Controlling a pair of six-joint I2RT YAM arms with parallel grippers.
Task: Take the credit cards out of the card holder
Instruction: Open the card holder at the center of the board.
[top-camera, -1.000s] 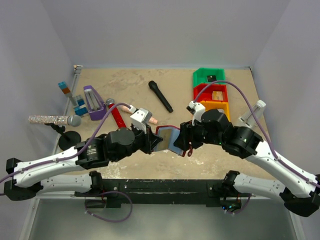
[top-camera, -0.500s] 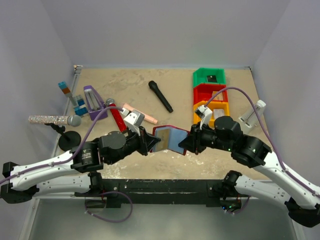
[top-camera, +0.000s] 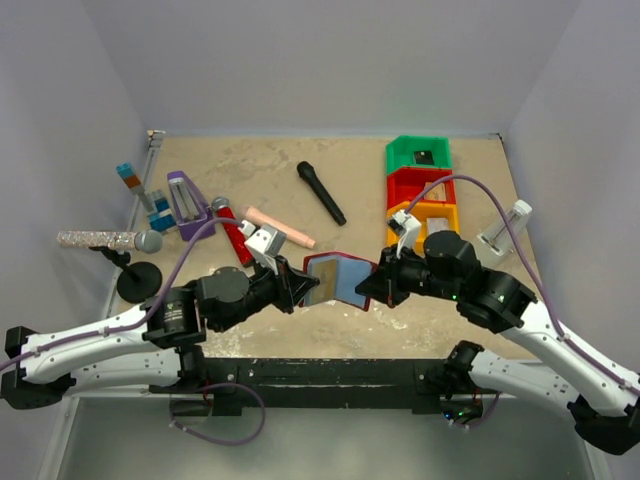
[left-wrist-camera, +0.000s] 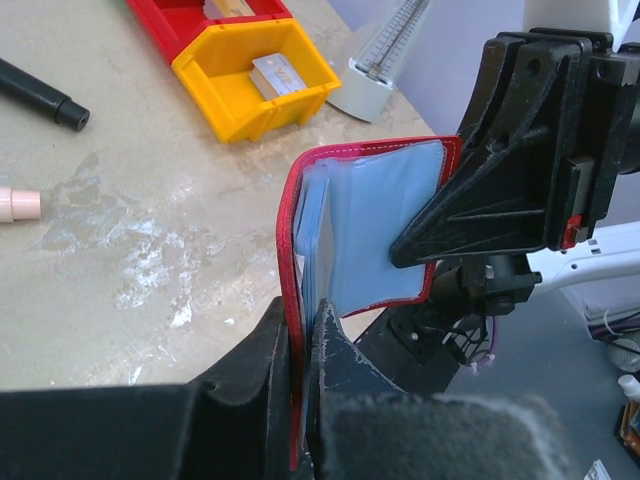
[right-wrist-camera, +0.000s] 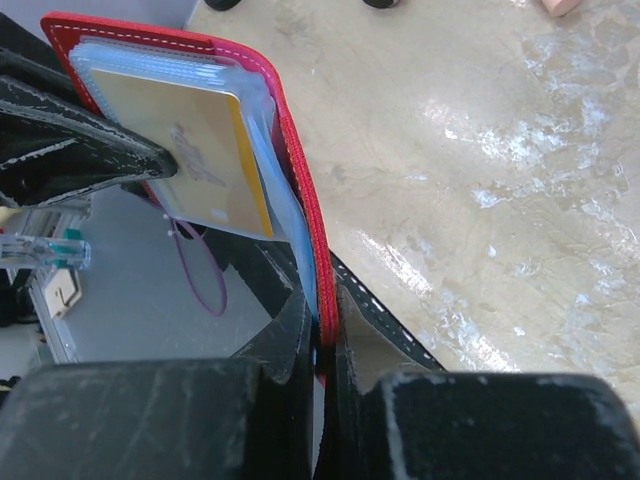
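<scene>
We record one card holder (top-camera: 340, 278), open, near the tabletop's (top-camera: 270, 180) near edge. The left gripper (top-camera: 300, 283) and right gripper (top-camera: 373, 288) each pinch one cover. One tan-gold credit card (right-wrist-camera: 205, 160) is visible, sleeved.

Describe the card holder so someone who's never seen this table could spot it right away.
Look at the sandy table, toward the middle of its near edge. The card holder is held open there, the left tool pinching one cover and the right tool the other. Unlike the red microphone further left, it is flat, with pale blue sleeves inside.
</scene>
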